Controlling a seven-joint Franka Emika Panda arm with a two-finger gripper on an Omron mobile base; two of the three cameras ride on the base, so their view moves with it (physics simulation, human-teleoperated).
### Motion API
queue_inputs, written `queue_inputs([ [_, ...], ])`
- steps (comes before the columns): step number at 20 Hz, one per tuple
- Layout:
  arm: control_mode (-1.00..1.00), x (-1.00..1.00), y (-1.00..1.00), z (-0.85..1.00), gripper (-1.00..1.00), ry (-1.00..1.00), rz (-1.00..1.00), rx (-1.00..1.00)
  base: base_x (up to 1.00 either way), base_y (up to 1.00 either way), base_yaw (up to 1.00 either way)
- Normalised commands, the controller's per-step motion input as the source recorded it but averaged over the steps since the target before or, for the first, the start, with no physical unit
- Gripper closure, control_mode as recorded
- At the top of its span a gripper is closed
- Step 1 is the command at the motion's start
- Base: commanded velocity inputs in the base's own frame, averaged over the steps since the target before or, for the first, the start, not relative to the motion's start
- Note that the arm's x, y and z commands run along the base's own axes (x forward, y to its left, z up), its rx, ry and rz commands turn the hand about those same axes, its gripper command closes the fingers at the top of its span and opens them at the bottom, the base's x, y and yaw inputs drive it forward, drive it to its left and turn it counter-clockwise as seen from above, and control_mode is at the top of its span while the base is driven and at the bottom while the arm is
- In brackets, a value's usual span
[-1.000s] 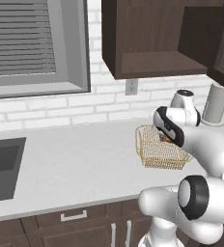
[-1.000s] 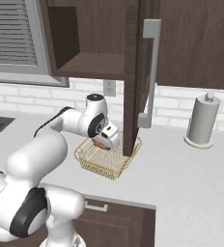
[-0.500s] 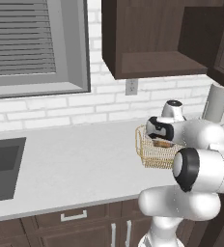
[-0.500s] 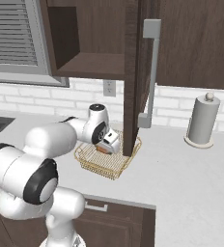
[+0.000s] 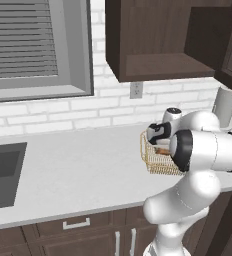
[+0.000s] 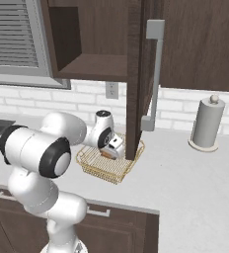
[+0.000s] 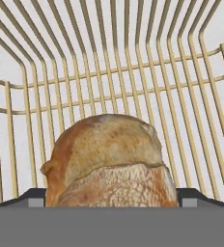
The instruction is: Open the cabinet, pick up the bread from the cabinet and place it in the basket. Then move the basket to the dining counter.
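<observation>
The gripper [image 7: 112, 198] is low inside the basket [image 6: 109, 165], with its jaws spread wide on both sides of the bread [image 7: 109, 161]; whether the fingers touch the bread, I cannot tell. In the hand view the bread lies at 6 o'clock, with the basket wires rising behind it toward 12 o'clock. The basket stands on the light grey bench [image 5: 73, 170], under the open cabinet [image 6: 94, 37]. A paper towel roll [image 6: 205, 123] stands at 3 o'clock from the basket, well apart.
</observation>
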Motion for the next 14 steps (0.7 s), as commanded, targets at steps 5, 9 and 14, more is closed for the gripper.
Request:
queue_inputs([
  [5, -1.0, 0.14, -0.01, -0.29, 1.0, 0.0, 0.0, 0.0, 0.0, 0.0, 0.0],
  [9, -1.0, 0.15, -0.07, -0.2, 1.0, 0.0, 0.0, 0.0, 0.0, 0.0, 0.0],
  [14, -1.0, 0.04, -0.01, -0.03, -1.0, 0.0, 0.0, 0.0, 0.0, 0.0, 0.0],
])
